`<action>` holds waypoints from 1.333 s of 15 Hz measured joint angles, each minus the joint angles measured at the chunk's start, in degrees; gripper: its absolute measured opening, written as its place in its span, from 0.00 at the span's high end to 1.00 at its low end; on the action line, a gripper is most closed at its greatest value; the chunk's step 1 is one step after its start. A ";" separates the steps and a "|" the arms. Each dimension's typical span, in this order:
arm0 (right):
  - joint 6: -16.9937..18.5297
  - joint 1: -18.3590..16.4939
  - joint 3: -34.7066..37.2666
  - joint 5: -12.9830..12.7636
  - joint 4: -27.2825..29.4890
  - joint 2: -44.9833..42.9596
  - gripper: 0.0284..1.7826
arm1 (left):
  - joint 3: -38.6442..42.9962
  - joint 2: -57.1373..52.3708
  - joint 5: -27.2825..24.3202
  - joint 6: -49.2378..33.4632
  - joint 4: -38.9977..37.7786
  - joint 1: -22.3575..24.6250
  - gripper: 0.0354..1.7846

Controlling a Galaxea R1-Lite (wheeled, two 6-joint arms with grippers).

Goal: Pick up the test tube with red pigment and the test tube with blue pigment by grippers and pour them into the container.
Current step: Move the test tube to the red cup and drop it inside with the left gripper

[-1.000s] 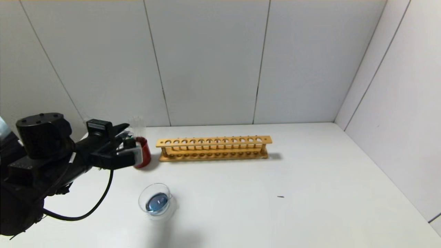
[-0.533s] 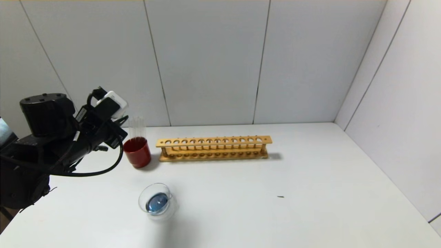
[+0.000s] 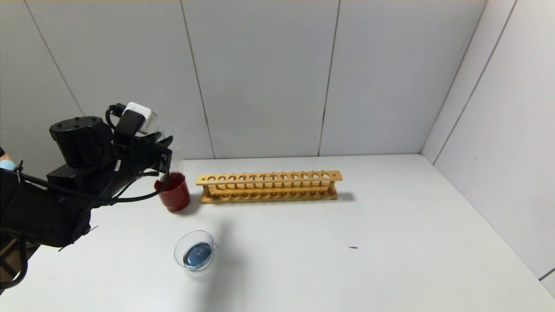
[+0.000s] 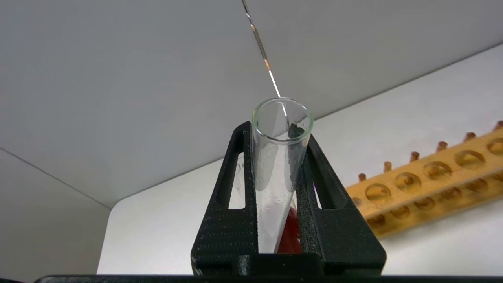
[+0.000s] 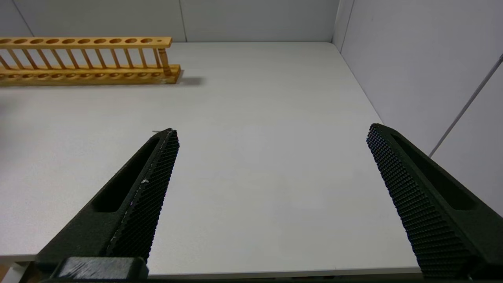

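Observation:
My left gripper [image 3: 167,146] is at the back left, just above the dark red cup [image 3: 174,193]. In the left wrist view the gripper [image 4: 277,129] is shut on a thin clear test tube [image 4: 275,177], one finger against each side below its open mouth. Red shows at the tube's lower end; I cannot tell liquid from cup there. A second clear tube [image 4: 237,173] shows through a finger slot. The tubes [image 3: 174,159] stand faintly in the cup. The glass container [image 3: 176,251] sits nearer the front and holds blue liquid [image 3: 197,255]. My right gripper [image 5: 273,131] is open and empty.
A long wooden test tube rack [image 3: 269,186] stands empty to the right of the cup; it also shows in the left wrist view [image 4: 432,184] and the right wrist view [image 5: 86,59]. Grey walls close the back and the right side.
My left gripper has risen from beside the red cup, turned its white module upward, and moved right onto the tubes standing in the cup. The dish and rack have not moved.

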 joint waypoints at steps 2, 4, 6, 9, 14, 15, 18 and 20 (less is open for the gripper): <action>0.00 0.00 0.00 0.00 0.00 0.00 0.02 | 0.33 3.06 0.02 -0.04 -5.10 0.05 0.84; 0.02 0.00 0.00 -0.02 0.00 0.00 0.02 | 0.77 5.27 0.05 0.00 -7.61 0.02 0.84; 0.05 0.00 0.00 0.00 0.00 0.00 0.02 | 1.19 6.34 0.05 0.05 -7.74 0.16 0.84; 0.00 0.00 0.00 -0.02 0.00 0.00 0.02 | 1.94 7.50 0.11 0.02 -8.69 0.24 0.84; 0.00 0.00 0.00 0.00 0.00 0.00 0.02 | 2.15 8.90 0.11 -0.06 -9.53 1.04 0.84; 0.00 0.00 0.00 -0.02 0.00 0.00 0.02 | 2.16 9.25 0.02 -0.09 -9.92 1.38 0.84; 0.02 0.00 0.00 0.00 0.00 0.00 0.02 | 2.40 10.78 -0.33 -0.11 -12.54 2.36 0.84; 0.00 0.00 0.00 -0.02 0.00 0.00 0.02 | 2.82 12.21 -1.02 -0.11 -14.56 2.80 0.84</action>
